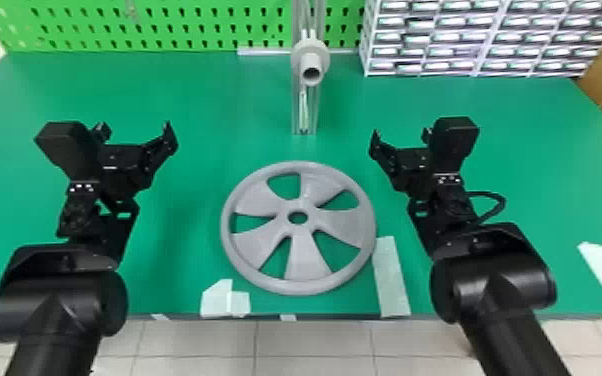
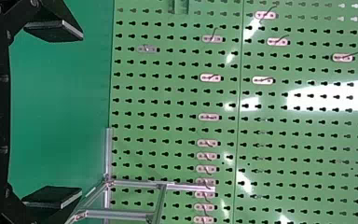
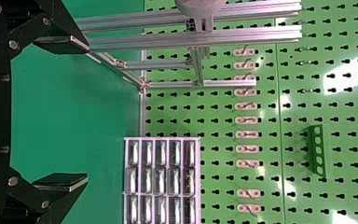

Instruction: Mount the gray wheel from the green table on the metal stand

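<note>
The gray wheel (image 1: 305, 255) lies flat on the green table (image 1: 180, 270), in front of the metal stand (image 1: 297, 110) with its round gray hub (image 1: 311, 57). My left gripper (image 1: 136, 129) is to the left of the wheel, above the table, fingers spread. On the wheel's other side my right gripper (image 1: 401, 135) also stands open. Neither touches the wheel. In the left wrist view, the left gripper (image 2: 53, 113) has nothing between its fingers, and part of the stand (image 2: 121, 212) shows. The right wrist view has the open right gripper (image 3: 61, 113) and the stand's rails (image 3: 242, 35).
A white drawer cabinet (image 1: 475, 37) stands at the table's back right. Behind the table rises a green pegboard (image 1: 165, 25). White tape strips (image 1: 391, 277) stick to the table right of the wheel, with more tape (image 1: 225, 300) near the front edge.
</note>
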### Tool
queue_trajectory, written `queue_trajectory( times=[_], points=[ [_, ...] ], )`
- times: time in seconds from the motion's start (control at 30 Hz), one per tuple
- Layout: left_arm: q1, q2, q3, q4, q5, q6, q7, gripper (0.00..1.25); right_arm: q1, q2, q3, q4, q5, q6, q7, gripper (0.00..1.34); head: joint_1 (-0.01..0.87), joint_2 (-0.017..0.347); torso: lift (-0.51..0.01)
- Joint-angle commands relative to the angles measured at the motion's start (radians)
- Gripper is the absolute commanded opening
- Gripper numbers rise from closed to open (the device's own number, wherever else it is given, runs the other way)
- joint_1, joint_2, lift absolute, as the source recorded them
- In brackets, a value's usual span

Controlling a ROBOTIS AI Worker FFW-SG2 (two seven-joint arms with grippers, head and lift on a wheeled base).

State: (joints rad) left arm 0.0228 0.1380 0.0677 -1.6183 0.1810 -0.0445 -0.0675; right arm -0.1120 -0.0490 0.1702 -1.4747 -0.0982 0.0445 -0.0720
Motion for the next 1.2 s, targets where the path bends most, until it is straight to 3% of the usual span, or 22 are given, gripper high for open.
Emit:
queue_trajectory(
  times=[0.0, 0.53, 0.73, 0.97, 1.17],
  points=[
    [0.0, 0.0, 0.0, 0.0, 0.0, 0.0, 0.0, 1.13, 0.0, 0.001, -0.001, 0.001, 0.0, 0.0, 0.0, 1.03, 0.867, 0.052, -0.1],
    [-0.003, 0.0, -0.005, 0.0, 0.0, 0.0, 0.0, 1.13, -0.017, -0.02, 0.009, 0.001, -0.021, 0.012, 0.0, 1.03, 0.867, 0.052, -0.1],
    [-0.003, 0.0, -0.003, 0.0, -0.002, 0.0, 0.0, 1.13, -0.04, -0.043, 0.029, -0.001, -0.09, 0.071, 0.0, 1.03, 0.867, 0.052, -0.1],
    [-0.003, 0.0, -0.002, 0.0, -0.006, 0.002, 0.0, 1.13, -0.097, -0.075, 0.043, -0.03, -0.147, 0.23, 0.001, 1.04, 0.867, 0.052, -0.1],
    [0.0, 0.0, 0.003, 0.0, -0.008, 0.002, 0.0, 1.13, -0.183, -0.104, 0.057, -0.082, -0.186, 0.472, 0.001, 1.04, 0.867, 0.052, -0.1]
  ],
)
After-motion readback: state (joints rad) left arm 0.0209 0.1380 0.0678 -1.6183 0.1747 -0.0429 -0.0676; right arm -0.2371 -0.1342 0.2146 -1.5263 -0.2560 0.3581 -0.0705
